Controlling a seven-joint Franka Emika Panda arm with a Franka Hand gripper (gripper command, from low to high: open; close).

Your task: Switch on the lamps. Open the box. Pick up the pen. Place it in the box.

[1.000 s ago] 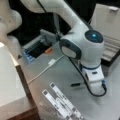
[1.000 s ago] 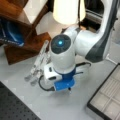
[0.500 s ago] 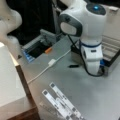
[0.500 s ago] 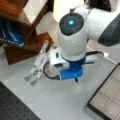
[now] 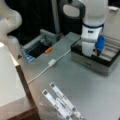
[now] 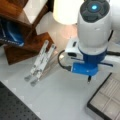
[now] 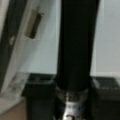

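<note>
My gripper point(image 7: 71, 110), fingers point(image 7: 37, 100) clamped on the slim black pen point(image 7: 76, 45) near its silvery section, hangs over the table beside the open box point(image 5: 100, 66), whose pale compartments point(image 6: 107, 96) show; the pen looks light, stiff and slippery, best pinched mid-barrel.

The surface point(image 5: 75, 82) is grey and smooth, and the light on it is soft. Behind it the room is very dark in a front view. At a front view's left stands a big white block point(image 5: 8, 82) on a brown wooden base. In a front view a wooden shelf point(image 6: 27, 27) stands at the top left, and a bright lit lamp shade point(image 6: 66, 11) glows near the top. A black perforated board point(image 6: 15, 105) lies at the bottom left.
</note>
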